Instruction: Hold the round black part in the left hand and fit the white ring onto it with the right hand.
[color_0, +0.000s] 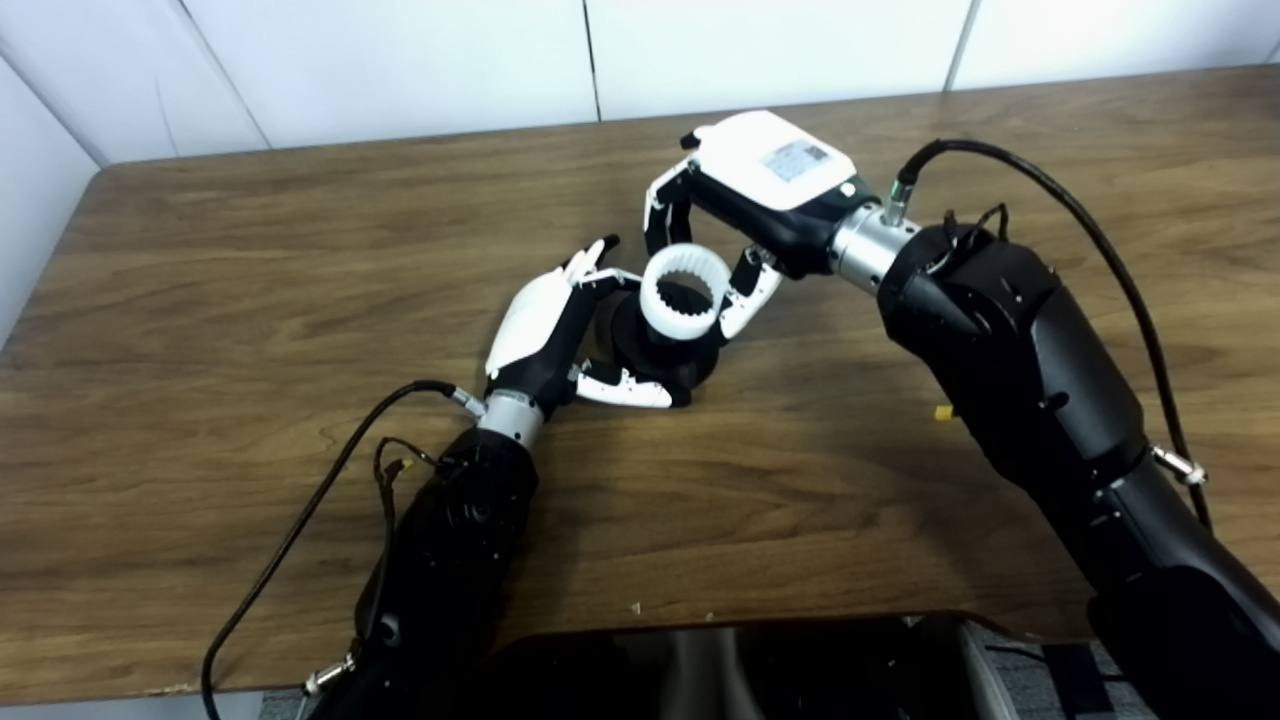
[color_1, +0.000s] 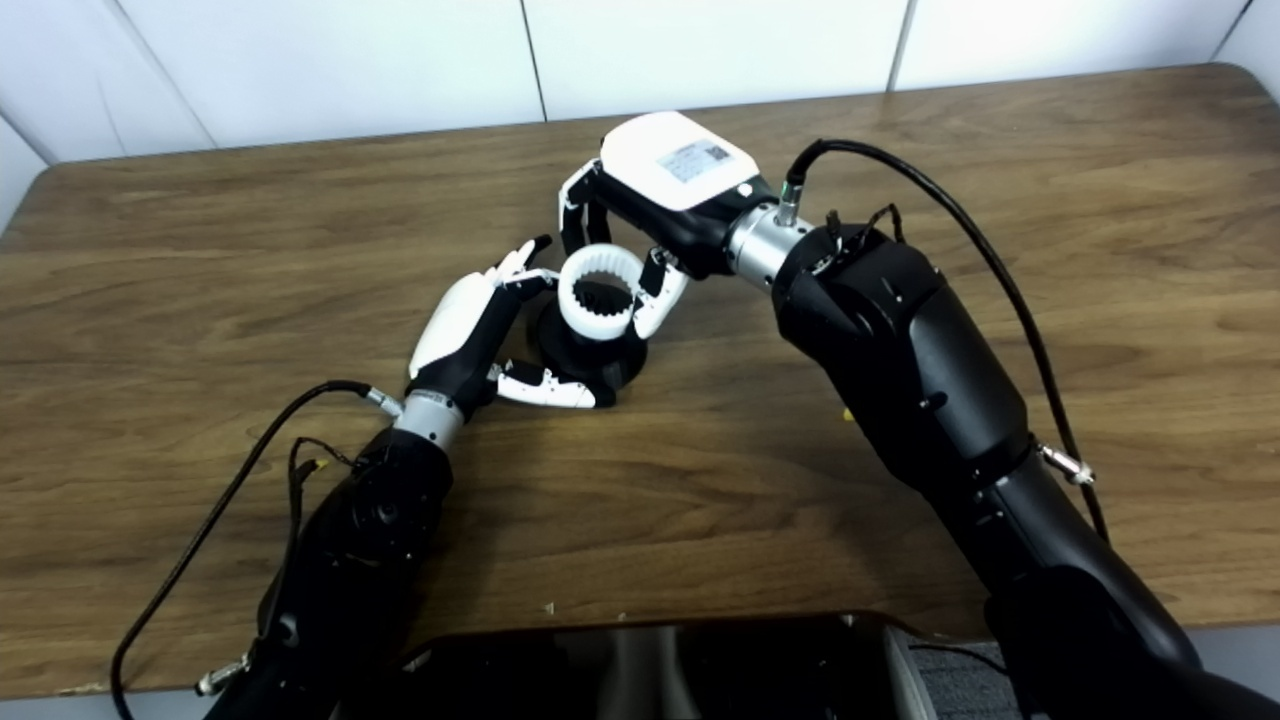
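A brown wooden counter (color_0: 250, 300) fills most of the frame. Just above the frame's centre, the right hand (color_0: 745, 195) reaches down from the upper right, pinching the white ring (color_0: 683, 290) between its fingers and thumb. The ring is held above the round black part (color_0: 665, 355), not yet seated on it. The left hand (color_0: 560, 335), coming from the lower left, is wrapped around that black part, its thumb along the near side.
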